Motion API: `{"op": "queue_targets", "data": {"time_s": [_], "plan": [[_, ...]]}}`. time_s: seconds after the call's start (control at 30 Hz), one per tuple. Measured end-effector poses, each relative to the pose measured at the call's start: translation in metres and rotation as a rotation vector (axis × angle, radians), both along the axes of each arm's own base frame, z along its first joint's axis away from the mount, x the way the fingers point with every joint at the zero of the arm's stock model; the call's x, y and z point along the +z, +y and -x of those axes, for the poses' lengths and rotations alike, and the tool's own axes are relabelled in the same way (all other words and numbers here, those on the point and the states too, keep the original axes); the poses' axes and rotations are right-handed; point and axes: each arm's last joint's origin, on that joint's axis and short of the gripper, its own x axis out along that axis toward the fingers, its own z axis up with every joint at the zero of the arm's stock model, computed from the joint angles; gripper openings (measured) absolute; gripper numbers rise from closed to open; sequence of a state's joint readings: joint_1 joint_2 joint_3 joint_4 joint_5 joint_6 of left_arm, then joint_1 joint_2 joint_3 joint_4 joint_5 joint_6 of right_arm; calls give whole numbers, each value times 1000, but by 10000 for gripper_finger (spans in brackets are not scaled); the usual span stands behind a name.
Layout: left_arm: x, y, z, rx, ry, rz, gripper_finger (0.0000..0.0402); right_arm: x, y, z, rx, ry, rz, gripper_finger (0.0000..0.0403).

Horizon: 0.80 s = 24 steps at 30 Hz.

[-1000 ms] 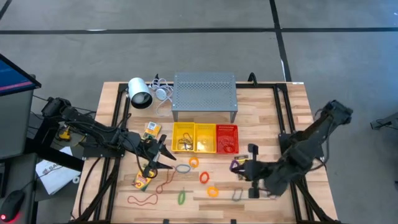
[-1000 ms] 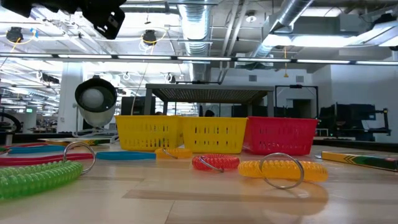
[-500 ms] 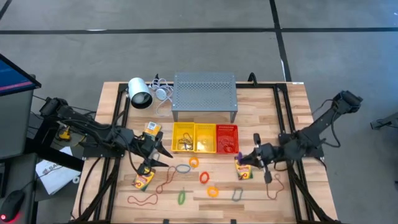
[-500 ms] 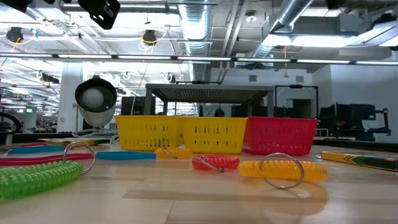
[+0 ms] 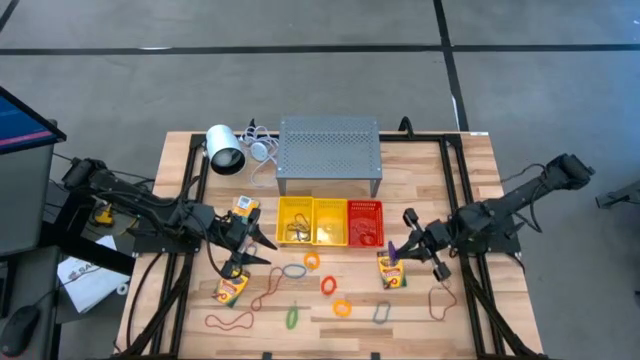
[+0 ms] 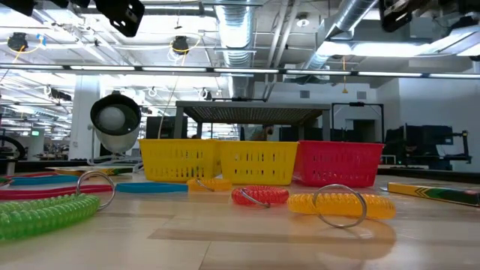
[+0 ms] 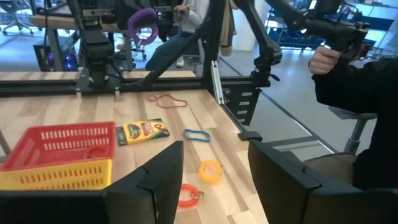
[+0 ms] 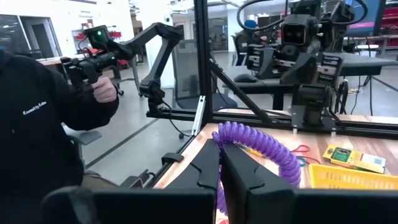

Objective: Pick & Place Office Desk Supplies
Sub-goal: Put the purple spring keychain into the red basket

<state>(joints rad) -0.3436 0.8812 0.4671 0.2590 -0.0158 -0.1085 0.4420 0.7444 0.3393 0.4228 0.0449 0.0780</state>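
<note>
The wooden table (image 5: 420, 300) carried a grey perforated stand (image 5: 329, 150) at its far side and a row of three bins in front of it: two yellow bins (image 5: 311, 220) and one red bin (image 5: 365, 222). Loose supplies lay across the near half of the table: crayon boxes, rubber bands and coil rings.

The right gripper (image 5: 397, 247) was raised above the table, just to the right of the red bin and above a crayon box (image 5: 391, 271). Its fingers were closed tight on a purple coil ring (image 8: 261, 151), which hung looped between and around them. The gripper pointed toward the bin row, so the red bin lay directly ahead of it and close by; the right arm was plainly the nearer one to that bin. In my judgement the coming move turned on a short carry leftward until the ring hung over a bin.

The left gripper (image 5: 255, 245) hovered with jaws spread and nothing held, left of the yellow bins, with a second crayon box (image 5: 231, 288) near it. A person's hand (image 8: 104, 90) showed beyond the table.
</note>
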Motion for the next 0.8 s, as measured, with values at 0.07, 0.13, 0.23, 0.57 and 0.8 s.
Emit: {"op": "queue_targets", "data": {"time_s": [0.07,0.13,0.23,0.57,0.8], "plan": [[1,1,1,3,0,0,176,-3,-6,-2,13,-5,-1,0],[2,2,1,9,-10,-1,176,-6,-12,-3,22,-4,-5,0],[-1,6,4,20,-2,-5,176,-7,-22,-7,25,2,-8,0],[-24,24,29,81,-67,70,176,-8,-57,-12,12,23,-32,0],[-25,27,39,80,-105,85,176,-19,-80,-14,-114,146,-96,0]]}}
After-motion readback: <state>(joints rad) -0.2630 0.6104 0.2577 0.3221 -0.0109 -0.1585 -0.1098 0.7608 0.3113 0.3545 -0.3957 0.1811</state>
